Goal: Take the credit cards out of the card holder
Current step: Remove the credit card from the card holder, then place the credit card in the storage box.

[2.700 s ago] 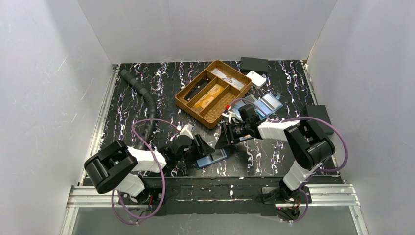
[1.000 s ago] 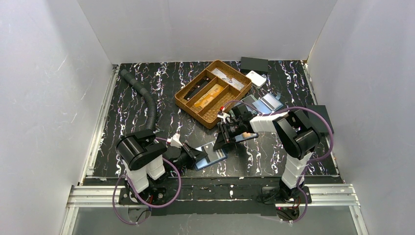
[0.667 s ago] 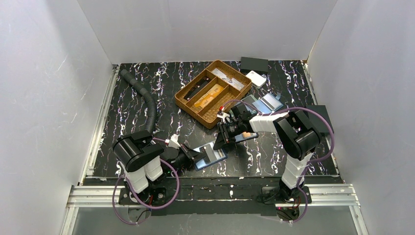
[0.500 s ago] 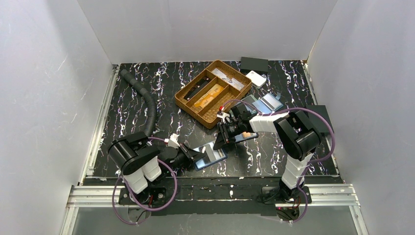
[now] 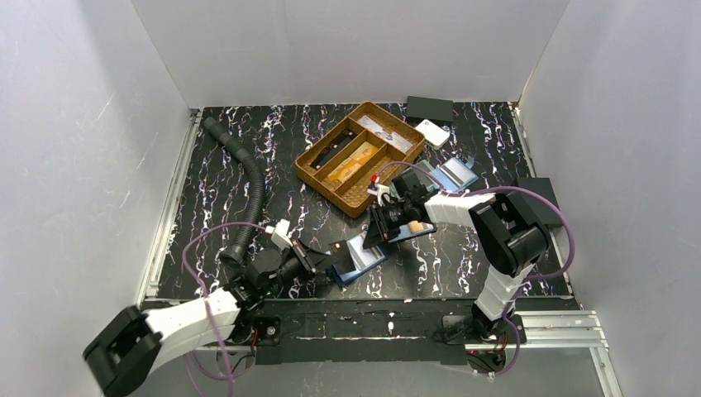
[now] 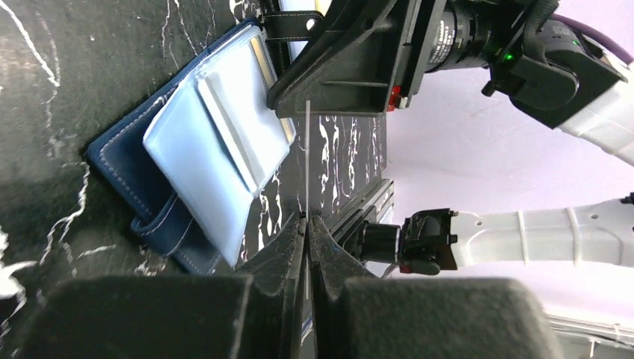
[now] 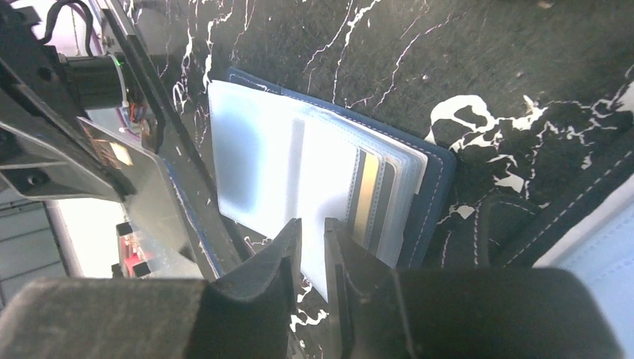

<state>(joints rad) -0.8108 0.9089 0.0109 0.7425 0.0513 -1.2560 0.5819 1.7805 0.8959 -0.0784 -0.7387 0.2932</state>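
One credit card point(image 6: 306, 161) is clamped in the left claw point(image 6: 306, 218); right claw point(image 7: 312, 226) presses down on one card holder point(image 7: 254, 149).

Blue folding card holder point(image 5: 360, 256) on black marbled table point(image 5: 248, 149), between left hand point(image 5: 324, 261), with thin credit card point(image 6: 306, 157), and right hand point(image 5: 374, 233); brown wicker tray point(image 5: 318, 178) behind.

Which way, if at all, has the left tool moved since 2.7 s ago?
Yes. In the top view the left tool, shut on a thin credit card, has drawn back toward the near-left, farther from the wicker tray.
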